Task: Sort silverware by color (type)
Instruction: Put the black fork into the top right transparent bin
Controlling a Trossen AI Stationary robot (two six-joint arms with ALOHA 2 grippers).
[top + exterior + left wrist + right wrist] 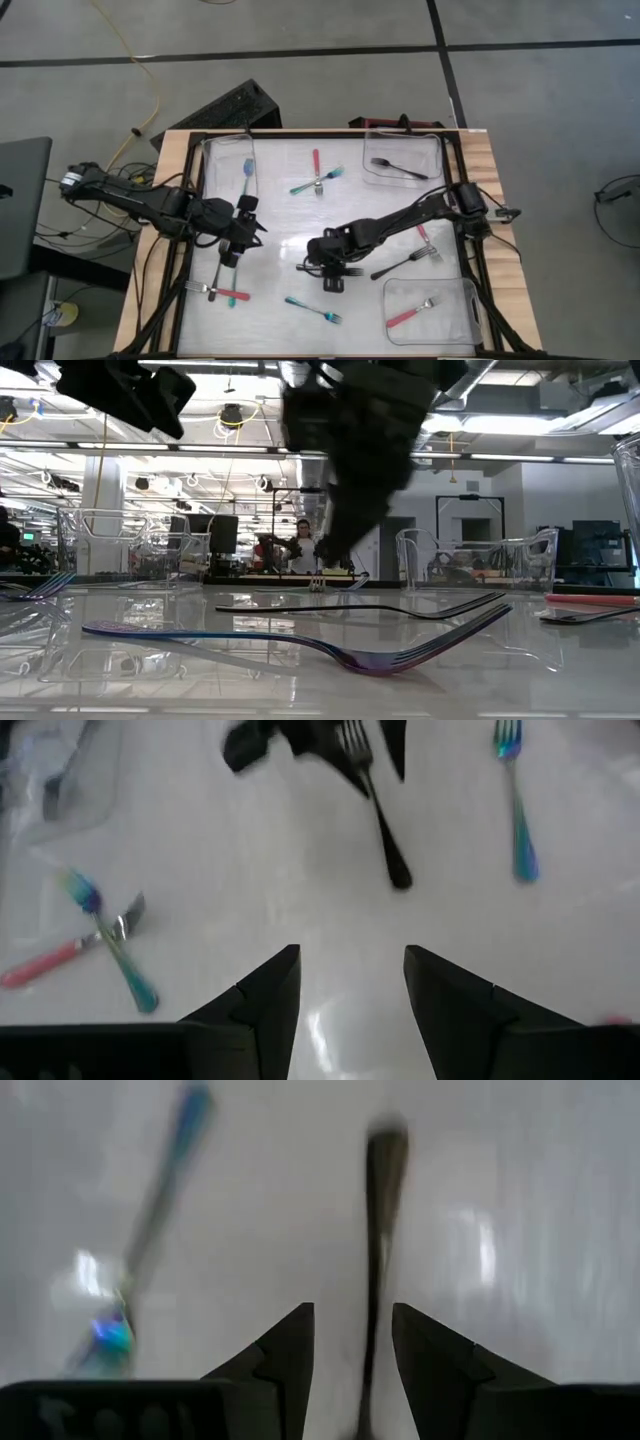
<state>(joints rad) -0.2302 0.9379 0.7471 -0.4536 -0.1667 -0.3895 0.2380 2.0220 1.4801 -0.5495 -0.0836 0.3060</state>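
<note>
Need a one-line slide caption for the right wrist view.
Right gripper, open, hovers over a black fork on the white table; a blue fork lies beside.

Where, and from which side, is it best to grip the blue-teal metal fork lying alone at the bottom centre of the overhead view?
Probably mid-handle on the blue-teal metal fork, coming straight down, fingers across it. It lies flat on the white table with bare surface on both sides, and its handle is straight and thin.
</note>
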